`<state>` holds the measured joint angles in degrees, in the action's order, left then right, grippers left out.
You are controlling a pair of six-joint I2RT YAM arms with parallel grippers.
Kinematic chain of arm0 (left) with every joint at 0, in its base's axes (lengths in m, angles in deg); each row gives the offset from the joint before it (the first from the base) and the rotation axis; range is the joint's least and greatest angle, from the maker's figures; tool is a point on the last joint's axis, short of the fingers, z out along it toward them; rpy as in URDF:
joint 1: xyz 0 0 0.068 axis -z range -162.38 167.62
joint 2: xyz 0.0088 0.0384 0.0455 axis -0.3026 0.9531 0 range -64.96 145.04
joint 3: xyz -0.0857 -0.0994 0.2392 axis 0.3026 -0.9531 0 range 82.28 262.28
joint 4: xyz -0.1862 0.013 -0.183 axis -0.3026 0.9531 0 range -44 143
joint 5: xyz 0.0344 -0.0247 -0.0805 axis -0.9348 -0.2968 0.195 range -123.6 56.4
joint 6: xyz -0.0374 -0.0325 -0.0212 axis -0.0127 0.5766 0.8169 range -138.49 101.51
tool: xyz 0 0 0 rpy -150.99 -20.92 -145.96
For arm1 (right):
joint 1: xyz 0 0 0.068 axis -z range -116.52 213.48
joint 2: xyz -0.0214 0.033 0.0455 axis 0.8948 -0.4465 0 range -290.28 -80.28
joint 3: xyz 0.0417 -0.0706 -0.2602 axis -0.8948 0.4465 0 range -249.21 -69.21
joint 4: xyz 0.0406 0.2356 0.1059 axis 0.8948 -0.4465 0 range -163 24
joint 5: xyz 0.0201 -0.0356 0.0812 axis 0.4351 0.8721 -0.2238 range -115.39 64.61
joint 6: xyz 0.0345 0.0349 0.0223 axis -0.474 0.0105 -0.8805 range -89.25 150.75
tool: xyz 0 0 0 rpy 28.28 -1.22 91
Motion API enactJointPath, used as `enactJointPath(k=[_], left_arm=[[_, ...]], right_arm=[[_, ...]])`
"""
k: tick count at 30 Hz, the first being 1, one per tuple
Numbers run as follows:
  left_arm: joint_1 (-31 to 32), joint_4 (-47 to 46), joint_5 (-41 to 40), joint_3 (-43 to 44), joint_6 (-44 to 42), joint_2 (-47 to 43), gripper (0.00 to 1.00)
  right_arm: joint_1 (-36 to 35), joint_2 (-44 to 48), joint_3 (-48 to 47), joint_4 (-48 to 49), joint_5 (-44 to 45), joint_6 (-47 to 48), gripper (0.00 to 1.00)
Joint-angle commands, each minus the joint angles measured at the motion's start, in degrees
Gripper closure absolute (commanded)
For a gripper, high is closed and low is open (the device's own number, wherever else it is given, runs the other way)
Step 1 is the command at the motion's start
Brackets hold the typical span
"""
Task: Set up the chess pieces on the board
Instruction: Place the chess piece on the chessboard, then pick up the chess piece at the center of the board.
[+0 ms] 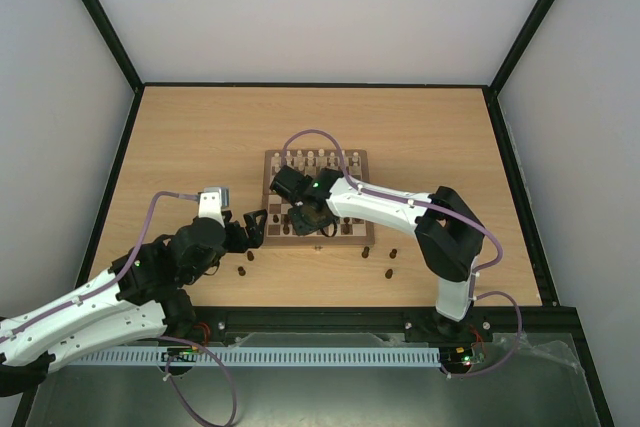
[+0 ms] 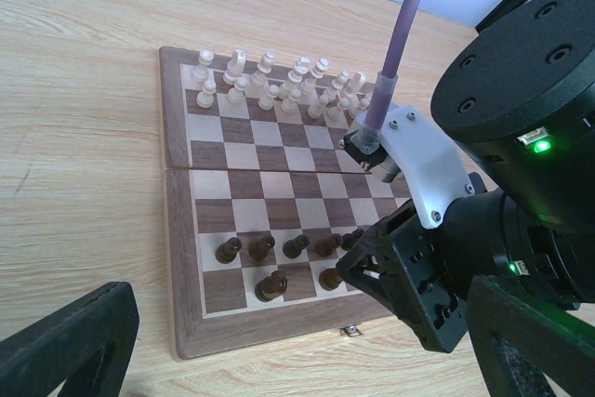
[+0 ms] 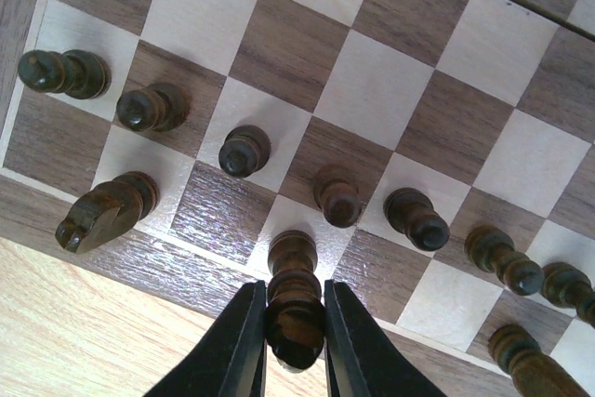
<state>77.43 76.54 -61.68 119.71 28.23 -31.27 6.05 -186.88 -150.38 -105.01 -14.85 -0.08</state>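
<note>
The board (image 1: 268,172) lies mid-table, with cream chess pieces (image 1: 315,159) in its two far rows. Dark pieces (image 2: 279,253) stand in its near rows. My right gripper (image 3: 295,290) is shut on a dark piece (image 3: 294,271) that stands upright on a cream square of the nearest row. The left wrist view shows that same gripper (image 2: 372,262) low over the board's (image 2: 177,230) near right part. My left gripper (image 1: 250,227) hangs open just off the board's near left corner, its fingers (image 2: 65,341) wide apart and holding nothing.
Loose dark pieces stand on the table off the board's near edge: two by the left gripper (image 1: 250,256) (image 1: 241,271), three on the right (image 1: 366,252) (image 1: 393,253) (image 1: 388,273). A dark knight (image 3: 102,211) stands two squares left of the held piece. The right arm (image 1: 400,207) crosses the board's near right part.
</note>
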Motion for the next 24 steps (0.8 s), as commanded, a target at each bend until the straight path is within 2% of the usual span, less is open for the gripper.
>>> enactJointPath(k=[1, 13, 24], left_arm=[[-0.2, -0.1, -0.7, -0.8, -0.3, 0.1, 0.01], [-0.2, 0.0, -0.2, -0.5, -0.3, -0.2, 0.01], [-0.3, 0.1, -0.3, -0.7, 0.0, -0.2, 0.01]], right_arm=[[0.1, -1.8, -0.5, -2.0, -0.5, 0.5, 0.8], [0.1, 1.7, -0.4, -1.0, -1.8, 1.8, 0.57], [0.1, 10.4, 1.5, -1.3, -2.3, 1.6, 0.47]])
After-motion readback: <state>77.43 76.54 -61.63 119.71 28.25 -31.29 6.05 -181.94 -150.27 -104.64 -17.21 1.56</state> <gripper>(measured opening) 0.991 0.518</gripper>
